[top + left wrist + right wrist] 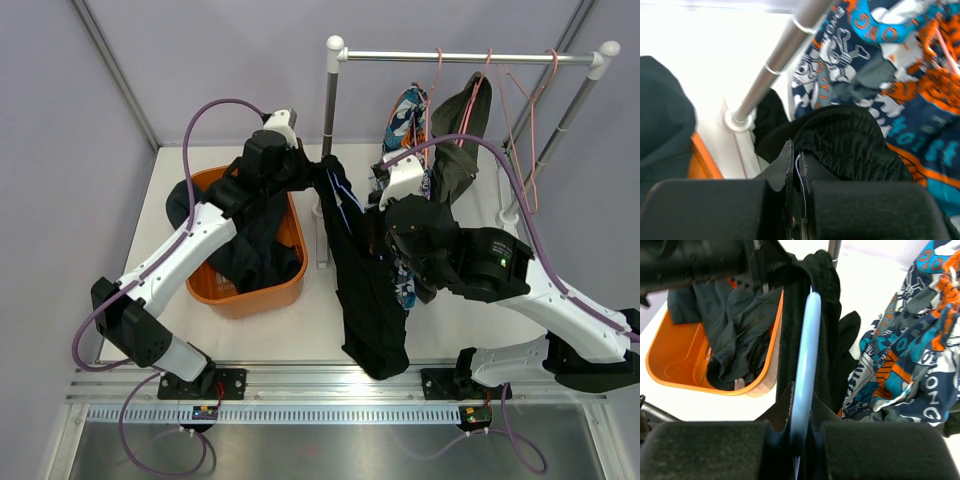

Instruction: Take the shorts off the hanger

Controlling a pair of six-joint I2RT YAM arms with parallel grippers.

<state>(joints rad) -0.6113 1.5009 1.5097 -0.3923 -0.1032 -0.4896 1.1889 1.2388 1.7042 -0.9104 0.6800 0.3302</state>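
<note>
- where are the black shorts [370, 300]?
- hanging beside the orange basket [262, 297] (above the table [290, 335]): left jaws clamped on the black fabric, right jaws clamped on its light-blue hanger [807, 340].

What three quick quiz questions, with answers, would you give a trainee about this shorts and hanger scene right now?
1. True or false: the olive green shorts lie in the orange basket.
2. Which shorts does the left gripper clamp? A. olive green; B. black; C. patterned.
3. Name the thing that the right gripper pinches directly.
Key:
1. False: they hang at the rail; the dark navy shorts lie in the basket.
2. B, the black shorts.
3. The light-blue hanger.
</note>
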